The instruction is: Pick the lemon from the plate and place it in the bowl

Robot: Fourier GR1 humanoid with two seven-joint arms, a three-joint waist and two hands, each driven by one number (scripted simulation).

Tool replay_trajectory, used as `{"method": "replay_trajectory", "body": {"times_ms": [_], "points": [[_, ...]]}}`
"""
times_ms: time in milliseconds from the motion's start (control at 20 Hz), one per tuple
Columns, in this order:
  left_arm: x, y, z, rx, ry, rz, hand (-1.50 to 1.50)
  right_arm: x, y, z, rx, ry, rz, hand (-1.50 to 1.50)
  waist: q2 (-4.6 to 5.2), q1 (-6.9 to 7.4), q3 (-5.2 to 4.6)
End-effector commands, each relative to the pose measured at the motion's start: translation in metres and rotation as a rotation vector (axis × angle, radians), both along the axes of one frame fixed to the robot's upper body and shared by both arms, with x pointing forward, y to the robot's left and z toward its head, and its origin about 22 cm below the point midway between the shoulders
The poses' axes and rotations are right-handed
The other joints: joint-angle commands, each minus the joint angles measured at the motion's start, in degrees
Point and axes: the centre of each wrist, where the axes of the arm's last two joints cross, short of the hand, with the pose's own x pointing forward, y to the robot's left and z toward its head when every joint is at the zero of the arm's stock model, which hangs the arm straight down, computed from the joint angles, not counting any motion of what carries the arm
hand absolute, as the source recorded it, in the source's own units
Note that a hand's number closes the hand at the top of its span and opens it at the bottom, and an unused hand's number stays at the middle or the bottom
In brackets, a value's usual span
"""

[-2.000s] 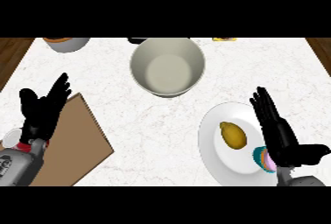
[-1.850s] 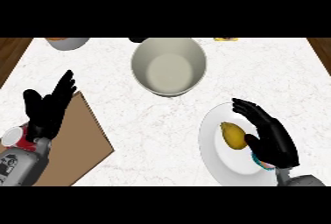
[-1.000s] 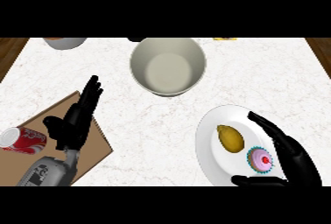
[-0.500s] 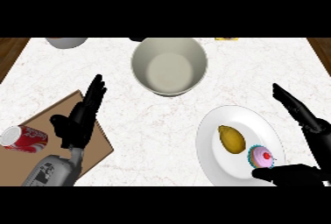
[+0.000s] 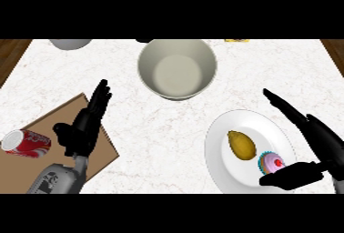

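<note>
On the white marble counter [image 5: 134,118], seen from the head view, the lemon [image 5: 241,144] is lying on the white plate [image 5: 225,168] at the lower right, toward the plate's left half. Just beside it, nearer the right rim, a small cupcake [image 5: 272,162] with pink icing is sitting on the same plate.

The right hand [image 5: 316,143] is hanging over the plate's right edge with its fingers stretched out straight and pressed close together, pointing up and to the left, while the thumb [image 5: 292,175] is jutting out low over the plate's bottom right, next to the cupcake. The hand is open wide and is touching neither the lemon nor the cupcake.

The bowl [image 5: 177,67] is standing above the plate, near the far edge of the counter, well apart from the lemon, its pale inside showing.

At the left, the left hand [image 5: 84,125] is resting open over a brown board [image 5: 40,136], fingers straight and pointing upward, holding nothing. A red can [image 5: 25,143] is standing upright at the board's left edge. A second, grey bowl [image 5: 70,43] is showing partly at the top left.
</note>
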Motion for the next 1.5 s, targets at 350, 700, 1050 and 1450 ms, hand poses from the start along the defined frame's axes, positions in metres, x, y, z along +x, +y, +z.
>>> {"method": "replay_trajectory", "body": {"times_ms": [350,700,1050,1450], "points": [[-0.014,-0.011,0.011,0.006,0.006,-0.009,0.0,0.005,-0.014,-0.025,-0.029,0.1,0.046,-1.5,-0.1,-0.21,0.05],[-0.005,0.003,0.018,-0.012,0.011,0.026,0.0,-0.005,-0.026,-0.044,0.097,0.085,0.092,-1.5,-0.11,-0.32,0.07],[-0.004,0.006,-0.006,0.018,0.001,-0.006,0.0,-0.008,-0.022,-0.036,0.17,0.092,0.078,-1.5,-0.06,-0.42,0.04],[-0.014,-0.005,0.019,-0.003,0.002,0.015,0.0,-0.012,-0.011,-0.073,0.194,0.175,0.069,-1.5,-0.1,-0.28,0.05]]}}
